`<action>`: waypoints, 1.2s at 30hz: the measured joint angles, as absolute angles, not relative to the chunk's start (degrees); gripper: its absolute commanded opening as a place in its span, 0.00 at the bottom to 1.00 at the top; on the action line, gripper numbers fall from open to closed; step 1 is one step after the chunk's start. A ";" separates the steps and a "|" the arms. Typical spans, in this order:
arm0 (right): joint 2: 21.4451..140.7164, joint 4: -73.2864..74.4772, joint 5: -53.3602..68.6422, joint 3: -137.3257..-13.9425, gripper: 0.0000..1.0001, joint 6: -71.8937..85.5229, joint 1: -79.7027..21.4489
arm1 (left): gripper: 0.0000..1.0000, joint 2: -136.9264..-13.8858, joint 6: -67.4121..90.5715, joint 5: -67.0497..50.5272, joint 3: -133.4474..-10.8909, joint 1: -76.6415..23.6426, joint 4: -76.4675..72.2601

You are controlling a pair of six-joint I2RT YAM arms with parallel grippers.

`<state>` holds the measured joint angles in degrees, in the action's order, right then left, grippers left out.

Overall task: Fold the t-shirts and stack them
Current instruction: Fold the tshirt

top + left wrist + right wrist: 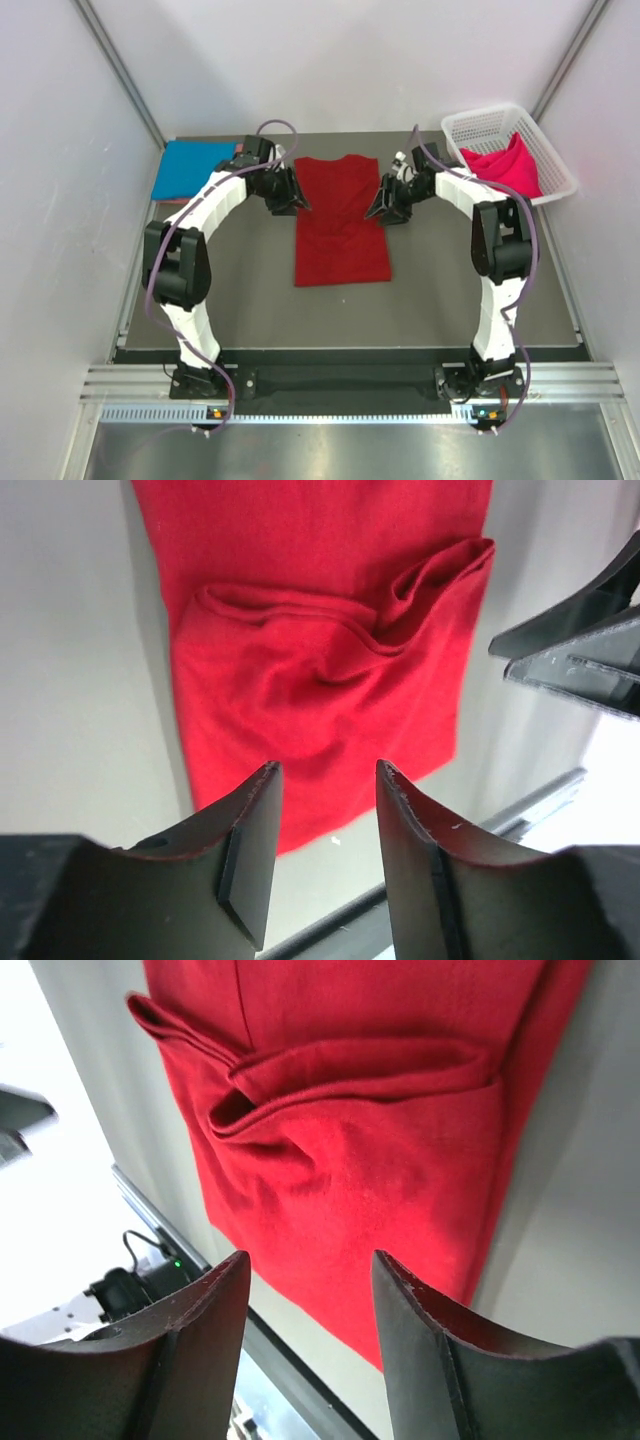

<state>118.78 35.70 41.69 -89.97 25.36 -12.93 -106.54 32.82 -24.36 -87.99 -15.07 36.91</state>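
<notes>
The left gripper (296, 203) and right gripper (377, 210) hover empty, jaws apart, flanking the dark red t-shirt (341, 225), whose loosely tucked sleeves may unfold if snagged.

White plastic lattice basket (478, 122) sits up at the far right corner of the dark grey table (440, 290). Metal rail (350, 383) runs along the near edge, plain white walls around.

I have both arms reaching forward over the table, elbows out and forearms angled inward, wrists turned toward each other. My left gripper (291, 193) and right gripper (386, 203) face one another, well apart, tips tilted down, each with jaws parted.
</notes>
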 measured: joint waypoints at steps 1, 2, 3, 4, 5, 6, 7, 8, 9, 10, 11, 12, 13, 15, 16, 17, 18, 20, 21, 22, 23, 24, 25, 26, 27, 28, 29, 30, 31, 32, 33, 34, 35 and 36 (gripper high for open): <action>118.76 35.40 41.50 -89.60 0.52 25.39 -13.37 | 0.49 -107.28 31.38 -23.77 -88.88 -15.31 37.21; 118.76 35.38 41.08 -89.34 0.53 25.39 -13.76 | 0.49 -108.31 29.41 -22.48 -90.21 -15.51 37.26; 118.76 35.40 40.62 -89.25 0.52 25.23 -13.93 | 0.49 -109.06 27.94 -21.43 -91.09 -15.59 37.06; 118.76 35.46 40.12 -89.25 0.53 24.97 -14.15 | 0.49 -109.71 26.35 -20.21 -91.74 -15.64 36.75; 118.76 35.62 39.29 -89.32 0.53 24.49 -14.24 | 0.49 -110.28 24.77 -19.18 -92.18 -15.64 36.49; 118.76 35.94 38.33 -89.45 0.53 23.90 -14.26 | 0.49 -110.96 23.07 -17.76 -92.55 -15.64 36.34; 118.78 36.71 37.19 -89.97 0.53 23.16 -14.20 | 0.49 -111.37 21.91 -16.69 -92.62 -15.64 36.16; 118.78 37.10 36.16 -90.37 0.53 22.50 -14.20 | 0.49 -111.79 20.82 -15.86 -92.64 -15.64 36.12; 118.78 37.69 35.00 -91.13 0.53 21.74 -14.20 | 0.49 -112.22 19.73 -14.92 -92.62 -15.64 36.12; 118.78 38.19 33.67 -92.20 0.53 20.75 -14.15 | 0.49 -112.64 19.00 -14.26 -92.62 -15.64 36.07; 118.78 38.50 32.38 -93.21 0.53 19.88 -14.11 | 0.49 -112.95 18.20 -13.78 -92.51 -15.64 35.90; 118.78 38.83 31.27 -94.11 0.53 19.11 -14.11 | 0.49 -113.03 17.74 -13.54 -92.20 -15.64 35.46; 119.00 38.98 30.24 -95.20 0.52 18.13 -14.11 | 0.50 -113.01 17.28 -13.37 -91.50 -15.64 34.59; 119.77 39.05 28.62 -97.38 0.52 16.08 -14.11 | 0.50 -112.97 16.47 -12.88 -89.65 -15.64 32.45; 120.36 39.03 28.05 -98.39 0.51 15.18 -14.11 | 0.50 -112.97 16.27 -12.75 -88.90 -15.64 31.75; 121.08 39.05 27.55 -99.29 0.50 14.35 -14.11 | 0.50 -112.97 16.08 -12.60 -87.90 -15.64 31.07; 121.86 39.05 27.03 -100.07 0.49 13.58 -14.11 | 0.49 -112.97 15.92 -12.56 -87.15 -15.64 30.72; 123.57 39.09 26.37 -101.25 0.46 12.34 -14.09 | 0.49 -112.97 15.68 -12.58 -86.37 -15.64 30.26; 124.53 39.22 26.13 -101.73 0.46 11.86 -14.09 | 0.49 -112.97 15.66 -12.60 -86.17 -15.64 29.89; 125.47 39.48 25.89 -102.21 0.45 11.46 -14.09 | 0.49 -112.88 15.57 -12.64 -86.00 -15.64 29.45; 126.26 39.59 25.78 -102.52 0.44 11.14 -14.06 | 0.49 -112.84 15.44 -12.78 -85.67 -15.64 28.80; 126.80 39.57 25.67 -102.56 0.43 10.92 -13.98 | 0.49 -112.68 15.27 -12.97 -85.25 -15.64 28.14; 127.31 39.86 25.58 -102.56 0.42 10.68 -13.91 | 0.50 -112.57 15.18 -13.13 -84.82 -15.68 27.64; 127.72 40.14 25.54 -102.56 0.42 10.48 -13.85 | 0.49 -112.44 15.03 -13.26 -84.27 -15.75 27.14; 128.05 40.21 25.56 -102.59 0.41 10.44 -13.82 | 0.49 -112.38 14.94 -13.39 -83.83 -15.77 26.81; 128.51 40.58 25.63 -102.94 0.41 10.35 -13.82 | 0.49 -112.38 14.83 -13.47 -83.57 -15.81 26.70; 128.86 40.64 25.71 -103.33 0.40 10.26 -13.80 | 0.49 -112.38 14.81 -13.56 -83.31 -15.90 26.48; 129.19 40.64 25.85 -103.81 0.40 10.20 -13.76 | 0.49 -112.38 14.74 -13.63 -83.22 -15.97 26.46; 129.58 40.69 26.09 -104.36 0.39 10.22 -13.76 | 0.49 -112.38 14.66 -13.67 -83.22 -16.10 26.44; 129.82 40.66 26.22 -104.73 0.39 10.20 -13.74 | 0.49 -112.38 14.59 -13.69 -83.22 -16.21 26.17; 129.93 40.60 26.37 -104.90 0.39 10.22 -13.72 | 0.49 -112.38 14.50 -13.69 -83.22 -16.34 25.78; 129.99 40.69 26.57 -105.10 0.39 10.22 -13.72 | 0.49 -112.38 14.41 -13.67 -83.22 -16.49 25.52; 129.99 40.66 26.76 -105.12 0.39 10.22 -13.72 | 0.49 -112.38 14.35 -13.67 -83.22 -16.62 25.30; 129.99 40.66 27.05 -105.14 0.38 10.24 -13.72 | 0.49 -112.38 14.35 -13.67 -83.22 -16.75 25.08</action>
<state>129.99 40.66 27.05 -105.14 10.24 -13.72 -112.38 14.35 -13.67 -83.22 -16.75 25.08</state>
